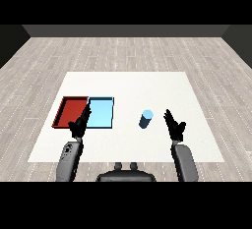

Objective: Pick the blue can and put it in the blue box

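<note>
Blue can (145, 119): standing upright on the white tabletop (147, 83), long axis vertical, lighter top face up; located right of the light blue tray (101, 113), apart from it, and just left of the right robot hand (174, 126); not touched by either robot hand. Task status: not yet started as far as visible; can not grasped, not lifted, not in the tray; remaining, by judgement: reach, grasp, carry leftward, set down inside the light blue tray. Light blue tray: flat on the tabletop, side by side with the red tray (70, 112) to its left, the two touching or nearly so; nothing seen inside either. Right robot hand: fingers straight and spread, pointing up and forward, holding nothing; nearest to the can, so the likely one for the grasp. Left robot hand (79, 126): fingers extended, holding nothing; positioned over the near edge where the two trays meet.
</note>
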Motion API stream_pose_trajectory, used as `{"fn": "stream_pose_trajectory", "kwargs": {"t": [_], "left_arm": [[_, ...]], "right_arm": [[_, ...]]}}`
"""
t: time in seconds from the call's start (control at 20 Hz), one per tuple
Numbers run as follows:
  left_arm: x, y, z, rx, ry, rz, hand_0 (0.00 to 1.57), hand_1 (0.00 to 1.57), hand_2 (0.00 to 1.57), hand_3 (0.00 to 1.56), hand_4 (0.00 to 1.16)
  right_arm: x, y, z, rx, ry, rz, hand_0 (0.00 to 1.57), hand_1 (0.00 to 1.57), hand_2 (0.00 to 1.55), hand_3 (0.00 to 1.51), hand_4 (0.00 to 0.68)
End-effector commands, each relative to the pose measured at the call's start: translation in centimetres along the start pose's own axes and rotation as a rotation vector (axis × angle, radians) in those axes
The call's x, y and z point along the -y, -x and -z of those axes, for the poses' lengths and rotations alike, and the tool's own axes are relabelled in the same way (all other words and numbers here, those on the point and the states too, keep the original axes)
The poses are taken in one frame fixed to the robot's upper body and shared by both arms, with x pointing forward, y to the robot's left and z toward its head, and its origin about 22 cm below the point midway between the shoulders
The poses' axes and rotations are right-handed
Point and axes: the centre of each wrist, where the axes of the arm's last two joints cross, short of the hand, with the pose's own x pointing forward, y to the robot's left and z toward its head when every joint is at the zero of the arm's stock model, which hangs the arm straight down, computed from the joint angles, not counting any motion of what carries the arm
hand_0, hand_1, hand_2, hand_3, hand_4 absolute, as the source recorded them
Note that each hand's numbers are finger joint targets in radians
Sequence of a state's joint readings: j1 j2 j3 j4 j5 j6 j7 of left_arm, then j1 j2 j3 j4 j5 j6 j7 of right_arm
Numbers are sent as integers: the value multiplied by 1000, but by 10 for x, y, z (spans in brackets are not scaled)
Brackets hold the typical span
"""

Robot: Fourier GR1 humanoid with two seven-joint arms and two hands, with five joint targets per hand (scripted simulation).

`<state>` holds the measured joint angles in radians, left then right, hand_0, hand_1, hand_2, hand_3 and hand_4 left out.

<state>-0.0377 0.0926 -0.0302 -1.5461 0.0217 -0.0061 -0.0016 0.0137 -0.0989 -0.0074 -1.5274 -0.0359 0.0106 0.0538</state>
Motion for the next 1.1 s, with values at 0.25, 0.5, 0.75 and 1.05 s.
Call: {"fn": "stream_pose_trajectory", "kwargs": {"t": [0.25,0.5,0.75,1.05], "left_arm": [[-6,-4,-14,-40,-73,-31,0,0,0,0,0],[-6,-8,-12,331,-79,-61,0,0,0,0,0],[-10,5,-11,333,-84,-50,0,0,0,0,0],[-23,10,-7,334,-76,-54,0,0,0,0,0]], "right_arm": [[-39,-4,11,-3,18,-40,0,0,0,0,0],[-43,-24,-2,380,-143,120,0,0,0,0,0],[-48,7,-4,382,-154,104,0,0,0,0,0],[-54,14,13,386,-141,123,0,0,0,0,0]]}}
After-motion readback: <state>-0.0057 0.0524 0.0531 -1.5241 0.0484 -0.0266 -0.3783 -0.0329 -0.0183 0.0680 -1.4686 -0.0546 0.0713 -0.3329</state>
